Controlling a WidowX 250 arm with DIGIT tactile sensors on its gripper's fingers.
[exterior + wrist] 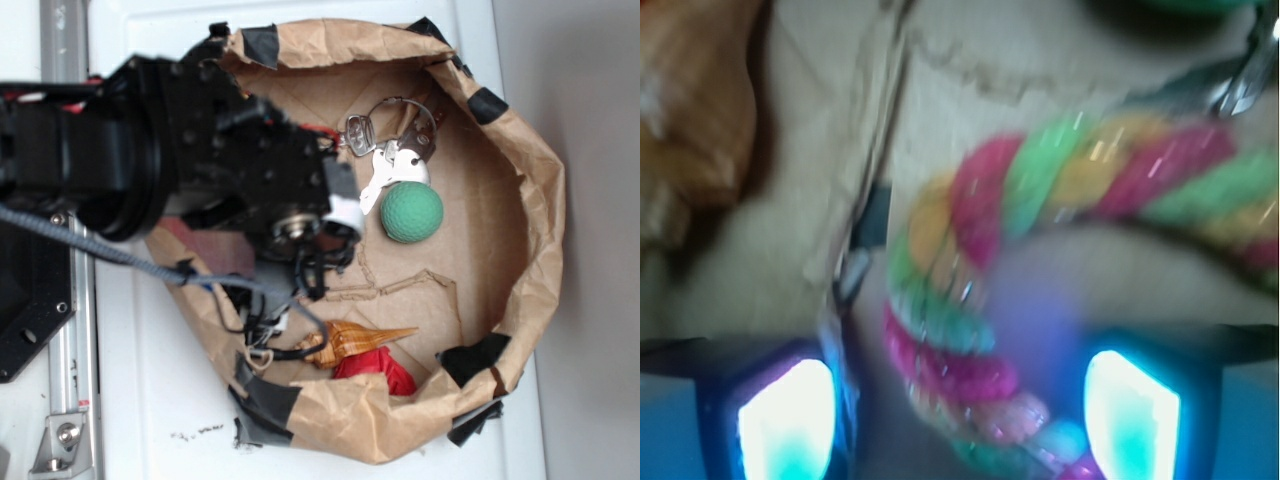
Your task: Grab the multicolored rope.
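Observation:
The multicolored rope [1040, 185], twisted from pink, yellow and green strands, lies bent on the brown paper in the wrist view. One end runs down between my fingers. My gripper [958, 415] is open, its two glowing pads [785, 420] standing well apart on either side of that end, with gaps showing. This view is blurred. In the exterior view the black arm [250, 170] reaches over the left of the paper bag and hides the rope.
A crumpled brown paper bag [530, 200] with black tape forms a walled basin. Inside lie a green ball [411, 211], a bunch of keys [385, 140], an orange shell-like cone [355, 338] and a red item [380, 372]. White surface surrounds the bag.

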